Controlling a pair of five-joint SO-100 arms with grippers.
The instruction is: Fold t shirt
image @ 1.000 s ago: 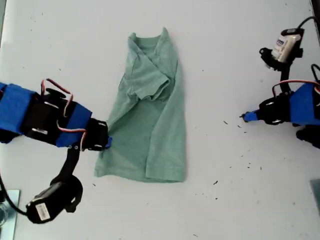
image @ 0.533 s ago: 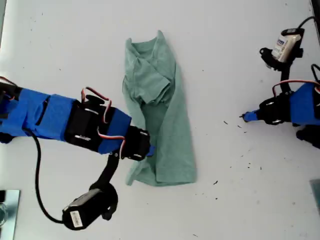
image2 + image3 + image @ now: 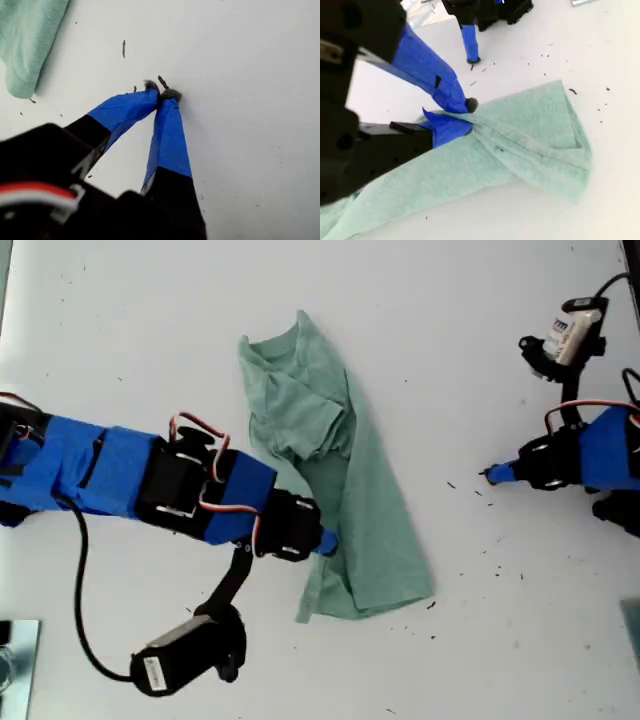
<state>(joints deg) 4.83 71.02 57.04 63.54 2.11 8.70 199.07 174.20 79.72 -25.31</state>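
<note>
The pale green t shirt [image 3: 335, 440] lies folded lengthwise on the white table, slanting from its neckline at the back toward the exterior view's lower right. My second gripper [image 3: 325, 540] reaches in from the exterior view's left. It is shut on the t shirt [image 3: 530, 135], with a fold of the cloth's long edge near the hem pinched between its blue-taped fingers [image 3: 451, 97]. My first gripper [image 3: 490, 475] rests shut and empty on the bare table at the exterior view's right, its tips [image 3: 161, 92] touching each other. A corner of the t shirt [image 3: 25, 45] shows beyond it.
Small dark specks [image 3: 432, 606] dot the white table between the shirt and the first arm. A metallic object [image 3: 15, 655] sits at the exterior view's lower left edge. The second arm's dangling motor and cable [image 3: 185, 655] hang below it.
My second gripper has moved toward the exterior view's right, dragging the shirt's lower part with it. The shirt now slants and its hem sits farther right. The first arm stayed still.
</note>
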